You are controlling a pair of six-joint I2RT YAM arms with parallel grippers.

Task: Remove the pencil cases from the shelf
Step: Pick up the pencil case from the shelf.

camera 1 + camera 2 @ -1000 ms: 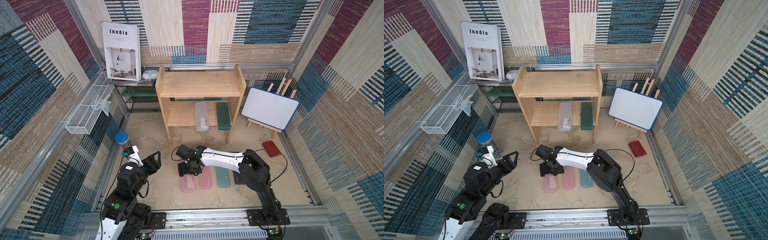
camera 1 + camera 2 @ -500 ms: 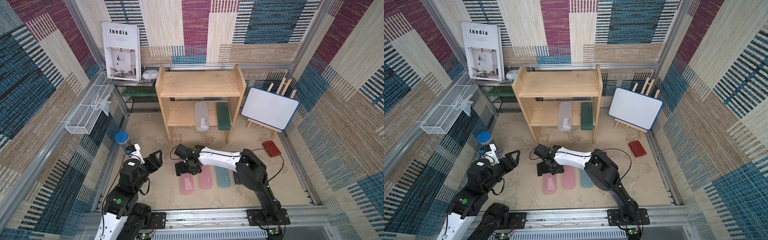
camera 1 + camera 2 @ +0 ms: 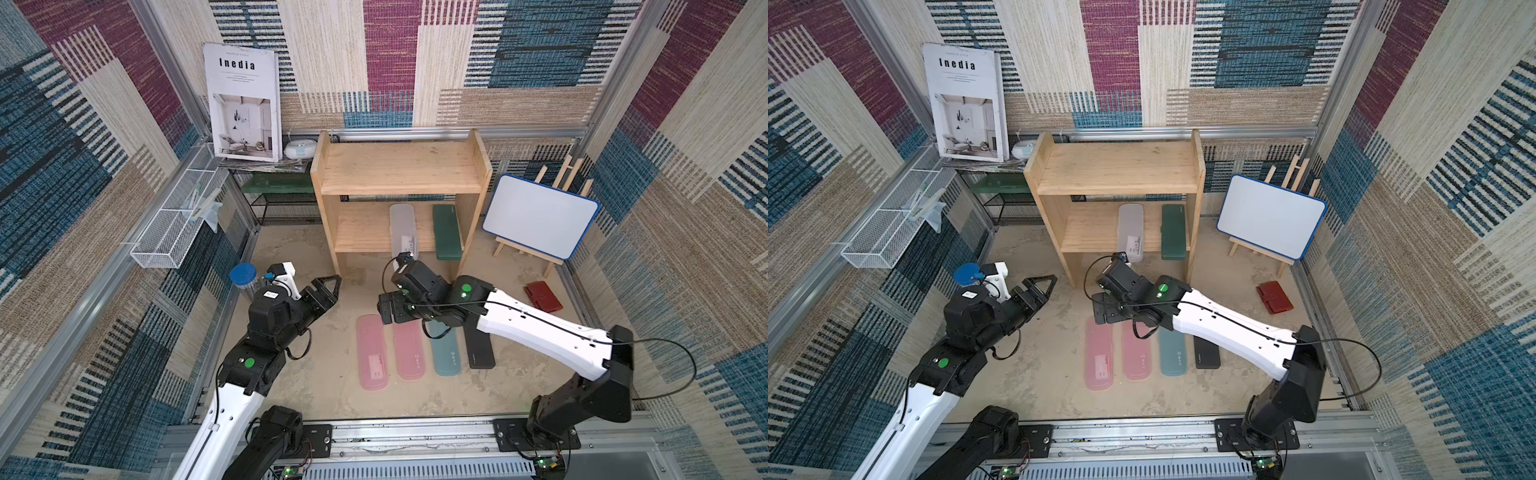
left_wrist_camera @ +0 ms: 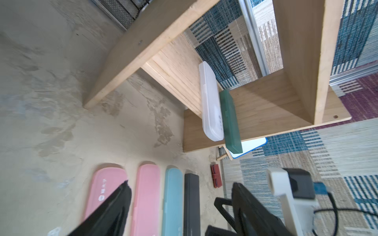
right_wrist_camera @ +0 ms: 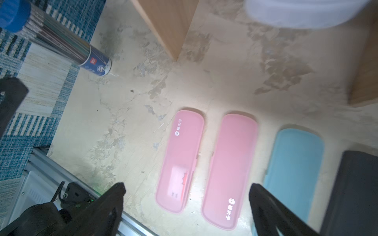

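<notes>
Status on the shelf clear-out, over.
Left gripper, right gripper open, empty. Clear case and green case on shelf lower tier; four cases on floor. Right arm close by clear case's front end.

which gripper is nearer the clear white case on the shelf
Right. The right gripper hovers just in front of the clear white case; the left gripper is farther off, beyond the shelf's side panel.

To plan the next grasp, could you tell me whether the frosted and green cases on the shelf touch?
Apart. Both top views show the bare shelf between the frosted case and the green case.
</notes>
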